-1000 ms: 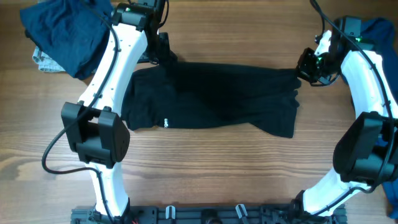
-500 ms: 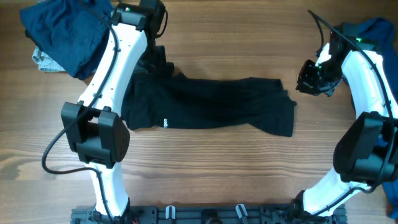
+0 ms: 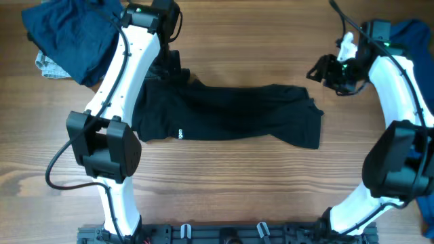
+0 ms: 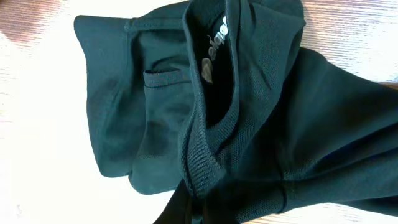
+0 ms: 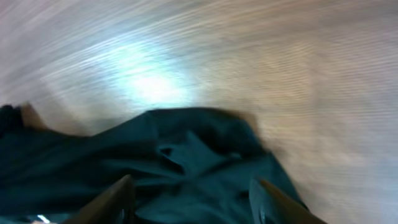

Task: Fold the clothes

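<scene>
A: Where's the black shirt?
B: Spread across mid-table. Left gripper clamped on its far-left corner (collar end). Right gripper fingers apart, empty, near its far-right corner.

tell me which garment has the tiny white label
The black shirt spread out in the middle; its white label shows on its left part. The navy garment heaped far left and the blue one far right show none.
</scene>
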You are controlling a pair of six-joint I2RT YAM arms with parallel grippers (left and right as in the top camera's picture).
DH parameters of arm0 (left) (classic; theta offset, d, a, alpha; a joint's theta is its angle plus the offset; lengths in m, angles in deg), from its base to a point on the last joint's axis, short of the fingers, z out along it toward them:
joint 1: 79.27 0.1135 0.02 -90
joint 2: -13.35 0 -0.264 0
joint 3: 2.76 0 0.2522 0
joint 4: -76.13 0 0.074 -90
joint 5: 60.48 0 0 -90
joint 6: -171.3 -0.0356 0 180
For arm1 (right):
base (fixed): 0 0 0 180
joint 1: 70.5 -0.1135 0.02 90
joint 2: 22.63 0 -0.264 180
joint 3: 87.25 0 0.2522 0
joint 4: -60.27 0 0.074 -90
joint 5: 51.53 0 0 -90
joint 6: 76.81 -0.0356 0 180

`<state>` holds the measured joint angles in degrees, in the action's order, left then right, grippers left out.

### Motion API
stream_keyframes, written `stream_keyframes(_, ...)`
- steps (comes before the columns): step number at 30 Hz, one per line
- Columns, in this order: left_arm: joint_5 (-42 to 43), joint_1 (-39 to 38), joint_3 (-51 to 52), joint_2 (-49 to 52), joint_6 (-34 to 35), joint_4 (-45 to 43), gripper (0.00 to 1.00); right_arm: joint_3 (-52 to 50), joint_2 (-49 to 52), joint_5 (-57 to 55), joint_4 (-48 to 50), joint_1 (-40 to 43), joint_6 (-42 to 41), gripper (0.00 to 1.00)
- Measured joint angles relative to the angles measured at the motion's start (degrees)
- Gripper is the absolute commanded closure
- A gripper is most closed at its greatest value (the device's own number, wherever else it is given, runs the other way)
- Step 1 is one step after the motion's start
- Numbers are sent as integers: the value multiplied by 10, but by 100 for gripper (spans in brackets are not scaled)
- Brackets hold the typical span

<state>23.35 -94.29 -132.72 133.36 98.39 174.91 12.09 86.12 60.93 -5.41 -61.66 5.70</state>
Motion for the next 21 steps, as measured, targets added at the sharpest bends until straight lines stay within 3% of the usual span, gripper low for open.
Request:
stream_keyframes(5,0,0,0,0,0,0,96,0,37,-17,23,-82,43,41)
stream_keyframes(10,0,0,0,0,0,0,96,-1,67,-109,23,-153,19,41)
stream_keyframes(21,0,0,0,0,0,-3,96,-1,68,-125,42,-151,-15,42)
